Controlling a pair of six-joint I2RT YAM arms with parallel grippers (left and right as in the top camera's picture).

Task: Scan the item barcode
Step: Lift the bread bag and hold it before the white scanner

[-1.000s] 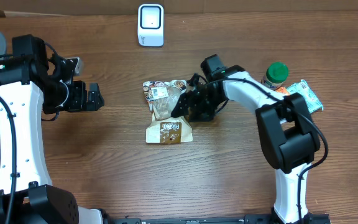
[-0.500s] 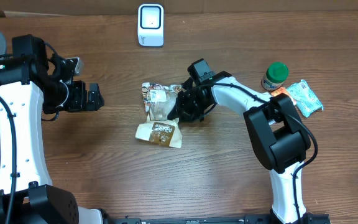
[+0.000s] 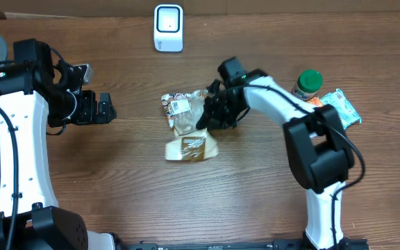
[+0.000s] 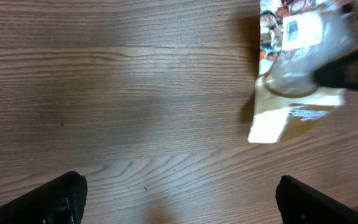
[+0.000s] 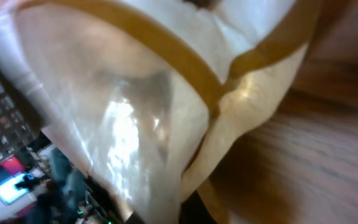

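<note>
Looking overhead, you have the right gripper (image 3: 212, 114) clenched on the snack pouch (image 3: 185, 135) mid-frame, with the scanner (image 3: 168, 28) at upper centre. Left wrist view: the left gripper (image 4: 182, 190) is spread and empty. Right wrist view: the pouch fills it. Next, lift its white label (image 3: 179, 105) toward the scanner.

The bag (image 3: 186, 132) is coloured tan and brown below, clear in the middle, busily printed on top, with a white barcode label (image 3: 180, 105). Brown wood grain is seen on the table (image 3: 117, 187). The scanner (image 3: 168, 28) is white, dark-faced. The jar (image 3: 307, 85) is green-capped. The packet (image 3: 344, 107) is green-white, possibly orange-edged.
</note>
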